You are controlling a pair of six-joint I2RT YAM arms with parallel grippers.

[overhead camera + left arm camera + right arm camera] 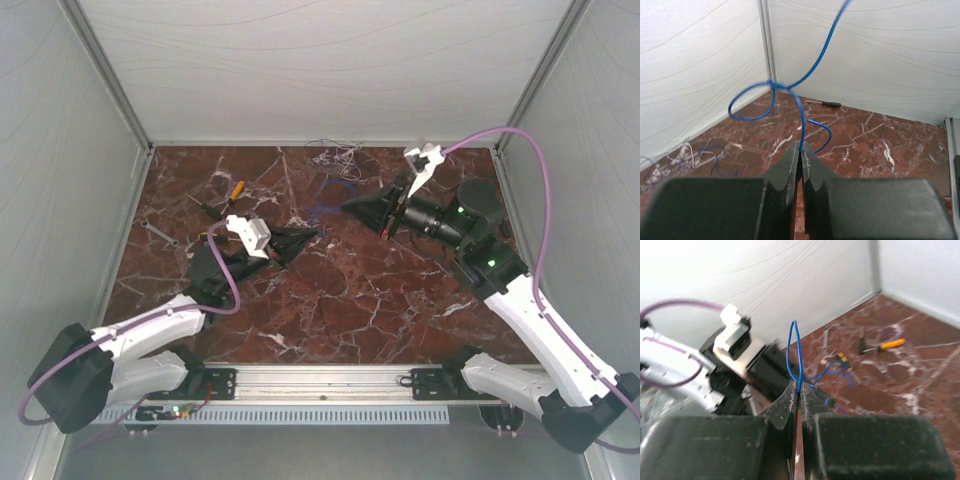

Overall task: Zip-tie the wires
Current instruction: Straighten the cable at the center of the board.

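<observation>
Left claw (801,145) and right claw (799,386), each clenched on the same blue wire (752,119), which loops in the air between them, beyond the orange-handled screwdriver (237,188). The pale wires (340,153) lie loose on the tabletop (350,300), farther from that screwdriver; no zip tie is discernible. Risk: parting the claws may cinch the loop into a knot, or slip the strand free

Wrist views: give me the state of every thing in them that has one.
Left pincer: shut on the blue wire.
Right pincer: shut on the same wire.
Blue wire: held up between both pincers, looped and crossing over itself.
Loose wires: lying in a tangle, untouched.
Orange-handled screwdriver: lying flat, untouched.
</observation>
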